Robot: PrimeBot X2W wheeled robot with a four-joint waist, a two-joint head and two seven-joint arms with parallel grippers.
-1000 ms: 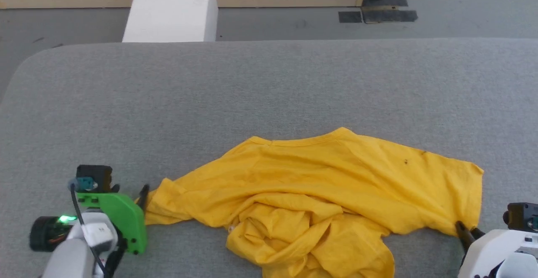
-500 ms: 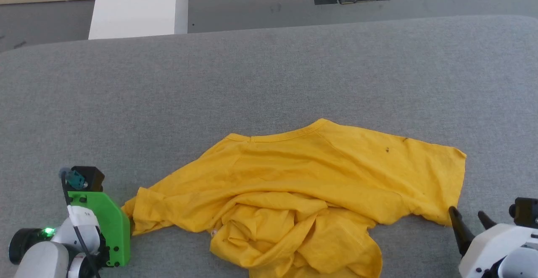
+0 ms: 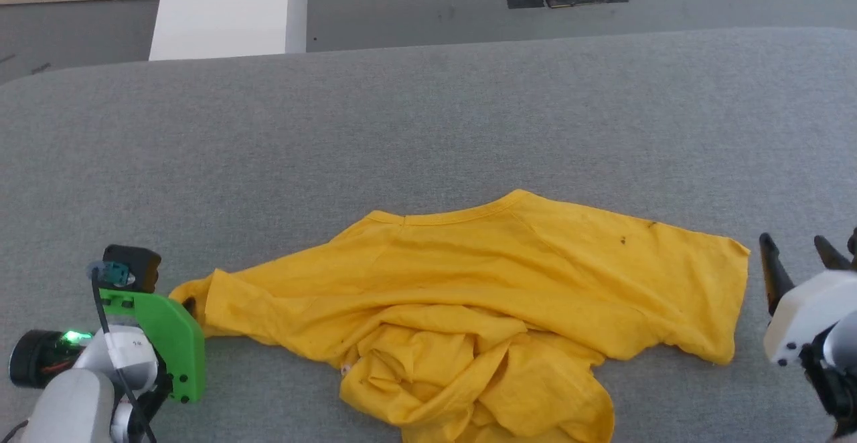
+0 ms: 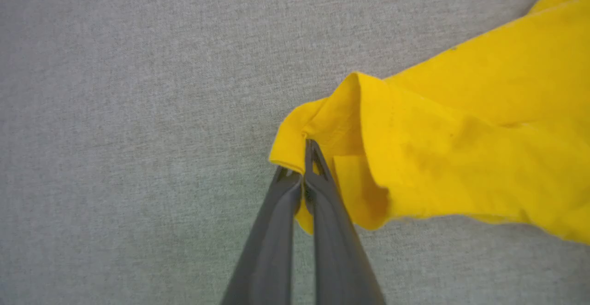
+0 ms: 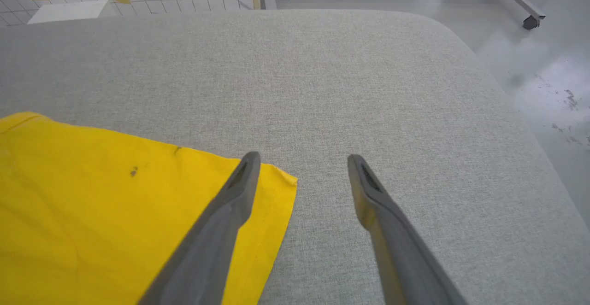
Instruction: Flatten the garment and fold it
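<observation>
My left gripper [image 4: 305, 167] is clenched on the hem at the left end of the shirt [image 3: 509, 282], which lies rumpled on the near half of the grey table [image 3: 428, 128]. My right gripper [image 5: 302, 162] hangs spread and empty at the shirt's right corner. I should pinch that right hem too, then draw both ends apart evenly and low, so the bunched near part spreads out.

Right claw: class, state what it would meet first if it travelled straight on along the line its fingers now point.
Probably only the bare grey table. The open right claw points past the garment, whose corner lies off to one side; it is well above the surface.
</observation>
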